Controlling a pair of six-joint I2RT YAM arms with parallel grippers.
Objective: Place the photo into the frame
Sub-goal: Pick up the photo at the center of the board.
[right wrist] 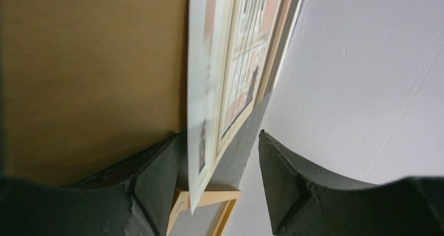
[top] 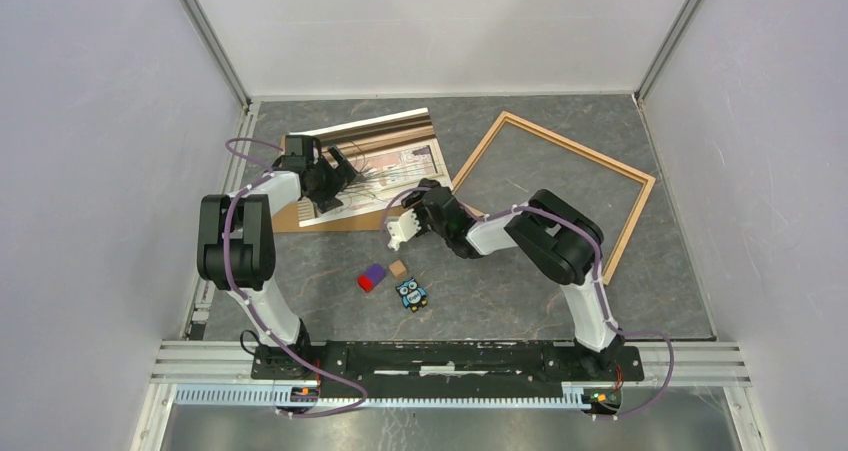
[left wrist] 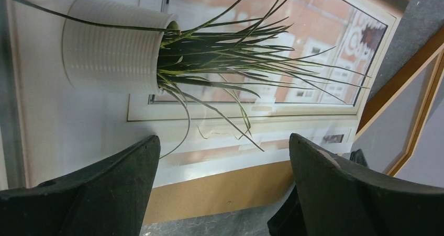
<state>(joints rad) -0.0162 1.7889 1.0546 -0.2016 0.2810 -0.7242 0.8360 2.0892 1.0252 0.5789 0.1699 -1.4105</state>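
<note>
Grey marbled table [top: 500, 301] fills the white-walled cell. Nearest the arm bases lie a red and purple block [top: 372, 277], a small tan cube [top: 398, 268] and a blue owl figure [top: 411, 293]. Beyond them, the right pincer [right wrist: 217, 136] is spread, straddling the near edge of the large window-scene photo with the spiky plant [top: 400, 166] without pinching it. The left pincer [left wrist: 222, 142] hovers over the print, also spread. The photo lies face up on a plain brown cardboard backing board [top: 285, 216], left of centre. To the right and running nearer the arm bases, the thin light-orange wooden frame [top: 580, 147] lies flat, and only bare table shows inside it. As I judge it, insertion has not yet begun: grasping, carrying and seating the print remain.
</note>
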